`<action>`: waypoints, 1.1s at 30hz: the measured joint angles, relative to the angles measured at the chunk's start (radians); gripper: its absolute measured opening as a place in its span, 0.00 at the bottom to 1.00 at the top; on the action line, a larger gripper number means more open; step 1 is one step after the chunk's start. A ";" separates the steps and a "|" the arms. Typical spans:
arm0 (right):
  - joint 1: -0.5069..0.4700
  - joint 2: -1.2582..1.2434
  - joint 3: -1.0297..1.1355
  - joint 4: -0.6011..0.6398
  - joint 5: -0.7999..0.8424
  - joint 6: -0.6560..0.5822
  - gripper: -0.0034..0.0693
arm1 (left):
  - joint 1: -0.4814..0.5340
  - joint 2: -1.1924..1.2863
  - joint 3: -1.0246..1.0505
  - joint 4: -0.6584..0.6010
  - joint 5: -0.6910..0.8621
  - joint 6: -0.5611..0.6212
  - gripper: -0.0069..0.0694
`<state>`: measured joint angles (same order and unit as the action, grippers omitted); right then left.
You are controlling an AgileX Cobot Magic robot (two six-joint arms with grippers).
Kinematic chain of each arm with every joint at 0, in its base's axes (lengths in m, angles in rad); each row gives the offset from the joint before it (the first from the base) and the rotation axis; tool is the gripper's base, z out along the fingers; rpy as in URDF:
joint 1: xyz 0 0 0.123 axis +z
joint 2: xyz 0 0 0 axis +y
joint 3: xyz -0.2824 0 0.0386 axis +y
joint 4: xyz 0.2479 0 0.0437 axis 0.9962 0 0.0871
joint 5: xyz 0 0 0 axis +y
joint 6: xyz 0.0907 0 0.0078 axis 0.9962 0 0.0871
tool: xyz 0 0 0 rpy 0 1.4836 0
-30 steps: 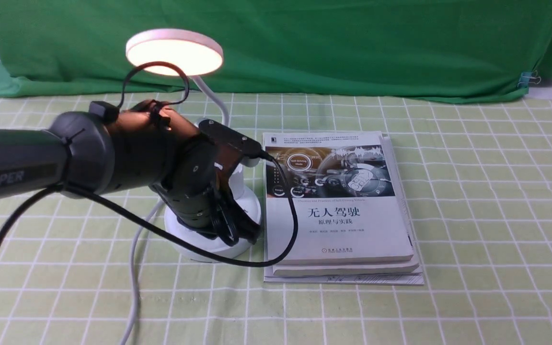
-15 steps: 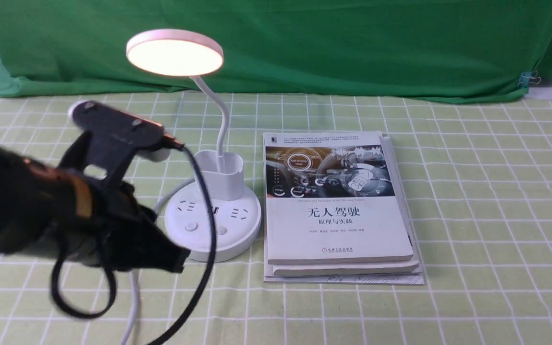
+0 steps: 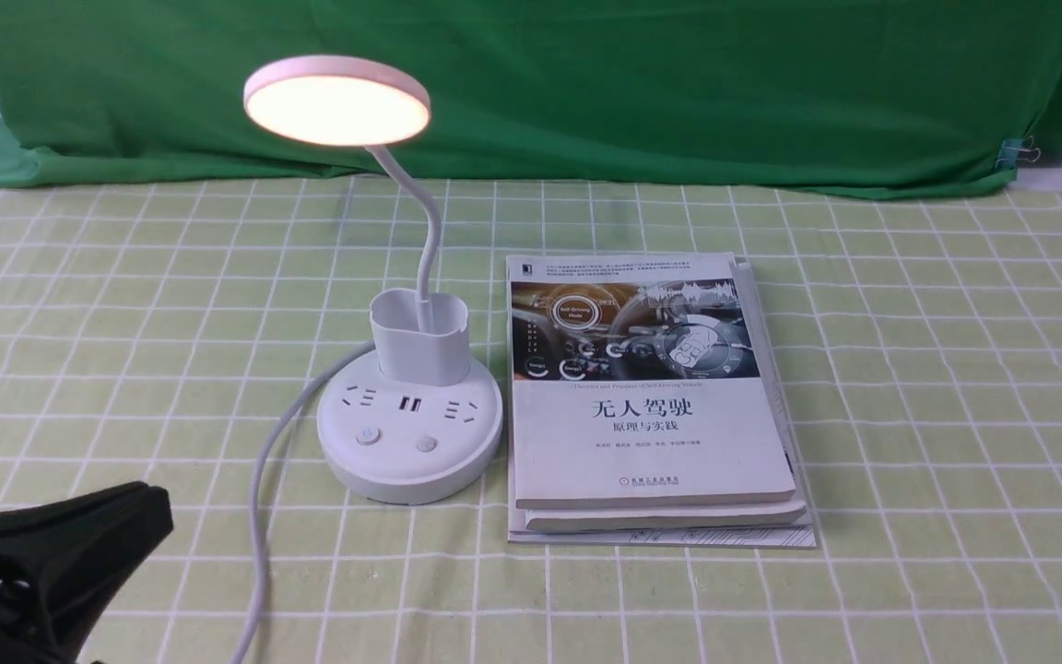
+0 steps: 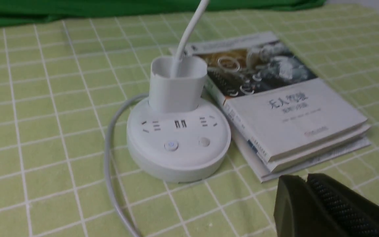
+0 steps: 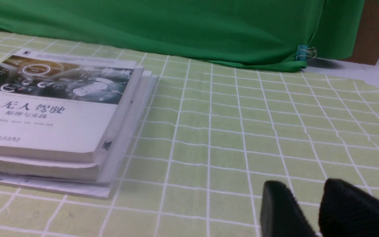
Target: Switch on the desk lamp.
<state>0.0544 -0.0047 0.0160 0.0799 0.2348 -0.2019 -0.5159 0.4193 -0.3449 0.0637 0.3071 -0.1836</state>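
Observation:
The white desk lamp stands at centre left on the checked cloth. Its round disc head glows warm. Below the bendy neck are the cup-shaped holder and the round base with sockets and two buttons. The white cord runs toward the front edge. My left gripper is shut and empty, raised at the front left, well apart from the base; in the left wrist view it points past the base. My right gripper is slightly open and empty over bare cloth, out of the front view.
A stack of books lies right beside the lamp base, and shows in the right wrist view. A green backdrop cloth hangs along the far edge, with a clip at its right end.
My left arm has pulled back from the lamp base, toward the front left and up, leaving only the gripper tip in view. The lamp head stays lit throughout.

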 joint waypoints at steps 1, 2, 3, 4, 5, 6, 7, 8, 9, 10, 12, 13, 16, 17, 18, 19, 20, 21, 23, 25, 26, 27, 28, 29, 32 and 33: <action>0.000 0.000 0.000 0.000 0.000 0.000 0.38 | 0.000 -0.031 0.004 0.000 -0.005 0.000 0.12; 0.000 0.000 0.000 0.000 0.000 0.000 0.38 | 0.000 -0.044 0.004 0.000 -0.006 0.000 0.12; 0.000 0.000 0.000 0.000 0.000 0.000 0.38 | 0.000 -0.059 0.004 0.000 -0.010 0.000 0.12; 0.000 0.000 0.000 0.000 0.000 0.000 0.38 | 0.000 -0.064 0.004 0.000 -0.013 0.000 0.12; 0.000 0.000 0.000 0.000 0.000 0.000 0.38 | 0.000 -0.063 0.004 0.000 -0.013 0.000 0.12; 0.000 0.000 0.000 0.000 0.000 0.000 0.38 | 0.000 -0.065 0.004 0.000 -0.014 0.000 0.12; 0.000 0.000 0.000 0.000 0.000 0.000 0.38 | 0.000 -0.065 0.004 0.000 -0.014 0.000 0.12; 0.000 0.000 0.000 0.000 0.000 0.000 0.38 | 0.000 -0.065 0.004 0.000 -0.014 0.000 0.12; 0.000 0.000 0.000 0.000 0.000 0.000 0.38 | 0.000 -0.065 0.004 0.000 -0.015 0.001 0.12; 0.000 0.000 0.000 0.000 0.000 0.000 0.38 | 0.000 -0.065 0.004 0.000 -0.015 0.002 0.12; 0.000 0.000 0.000 0.000 0.000 0.000 0.38 | 0.000 -0.065 0.004 0.000 -0.015 0.002 0.12; 0.000 0.000 0.000 0.000 0.000 0.000 0.38 | 0.000 -0.065 0.004 0.000 -0.015 0.003 0.12; 0.000 0.000 0.000 0.000 0.000 0.000 0.38 | 0.000 -0.066 0.011 0.000 -0.029 0.003 0.12; 0.000 0.000 0.000 0.000 0.000 0.000 0.38 | 0.000 -0.068 0.025 0.000 -0.041 0.003 0.12; 0.000 0.000 0.000 0.000 0.000 0.000 0.38 | 0.000 -0.067 0.035 0.000 -0.045 0.003 0.12; 0.000 0.000 0.000 0.000 0.000 0.000 0.38 | 0.000 -0.067 0.044 0.000 -0.048 0.004 0.12; 0.000 0.000 0.000 0.000 0.000 0.000 0.38 | 0.000 -0.067 0.047 0.000 -0.049 0.004 0.12; 0.000 0.000 0.000 0.000 0.000 0.000 0.38 | 0.000 -0.068 0.063 0.008 -0.053 0.005 0.12; 0.000 0.000 0.000 0.000 0.000 0.000 0.38 | 0.007 -0.076 0.080 0.019 -0.055 0.006 0.12; 0.000 0.000 0.000 0.000 0.000 0.000 0.38 | 0.042 -0.106 0.100 0.022 -0.056 0.006 0.12; 0.000 0.000 0.000 0.000 0.000 0.000 0.38 | 0.047 -0.110 0.103 0.022 -0.056 0.006 0.12; 0.000 0.000 0.000 0.000 0.000 0.000 0.38 | 0.080 -0.141 0.119 0.012 -0.058 0.006 0.12; 0.000 0.000 0.000 0.000 0.000 0.000 0.38 | 0.127 -0.173 0.137 0.004 -0.061 0.006 0.12; 0.000 0.000 0.000 0.000 0.000 0.000 0.38 | 0.134 -0.178 0.140 0.004 -0.061 0.006 0.12; 0.000 0.000 0.000 0.000 0.000 0.000 0.38 | 0.245 -0.270 0.219 0.000 -0.067 0.006 0.12; 0.000 0.000 0.000 0.000 0.000 0.000 0.38 | 0.270 -0.298 0.257 -0.005 -0.070 0.006 0.12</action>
<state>0.0544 -0.0047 0.0160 0.0799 0.2348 -0.2019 -0.2457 0.1215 -0.0883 0.0587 0.2376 -0.1772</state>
